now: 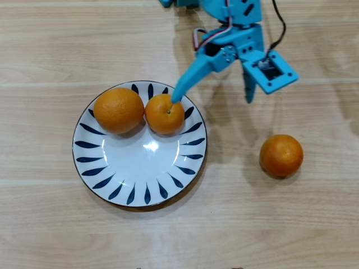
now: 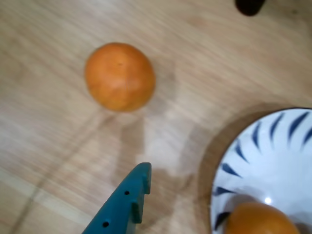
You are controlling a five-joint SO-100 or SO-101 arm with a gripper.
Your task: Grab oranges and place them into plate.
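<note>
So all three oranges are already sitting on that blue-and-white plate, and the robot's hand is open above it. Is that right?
Not quite. The overhead view shows only two oranges on the plate: the larger orange and a smaller orange beside it. The third orange lies on the wooden table, to the plate's right. The hand is indeed open.

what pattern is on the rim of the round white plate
Dark blue leaf-shaped strokes radiating around the rim of the round white ceramic plate, clearest in the overhead view.
</note>
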